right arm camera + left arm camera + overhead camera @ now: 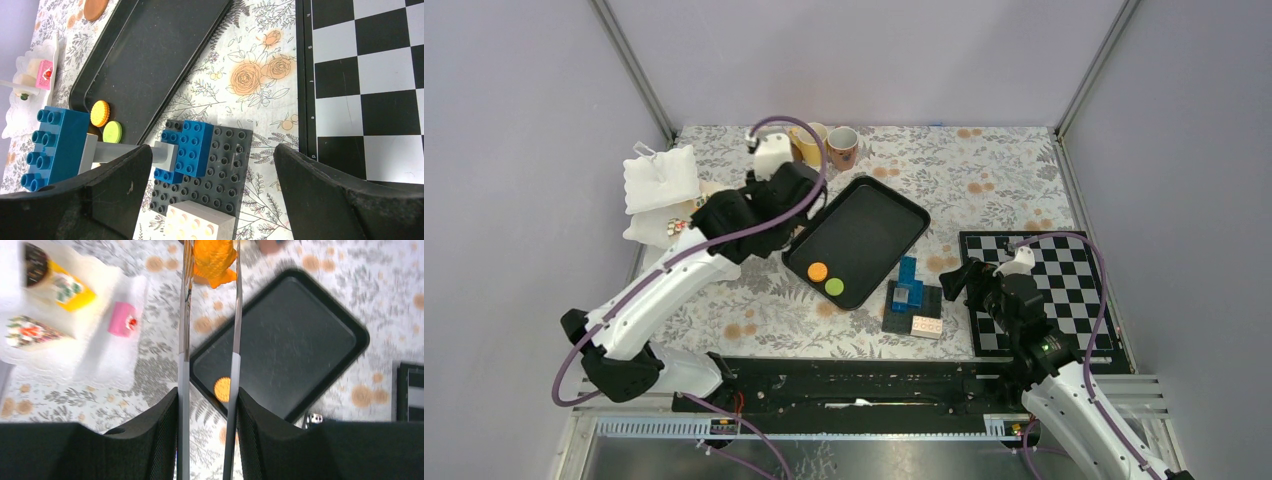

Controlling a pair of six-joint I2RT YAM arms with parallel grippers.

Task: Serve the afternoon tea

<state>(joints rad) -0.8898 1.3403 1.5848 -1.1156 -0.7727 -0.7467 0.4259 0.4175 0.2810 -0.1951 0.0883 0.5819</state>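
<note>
Left wrist view: my left jaws [207, 412] are clamped on the handles of the metal tongs [184, 340], pressing the two blades close together.
Tong tips: they pinch an orange fish-shaped cake [214, 260], seen against the flowered worktop [150, 375] just outside the rim of the black tray [300, 335].
Tray: an orange cookie [817, 271] and a green cookie [834, 286] lie side by side by its near corner.
White paper mats [95, 345]: these lie to the left of the tray and carry a pink cake [122, 320] and other small cakes, blurred.
Mugs: a yellow mug [809, 143] and a patterned mug [843, 147] stand together beyond the tray.
Right jaws [212, 155]: they are spread wide just to the right of the brick stack [197, 145], which sits between the tray and the checkerboard [360, 75].
</note>
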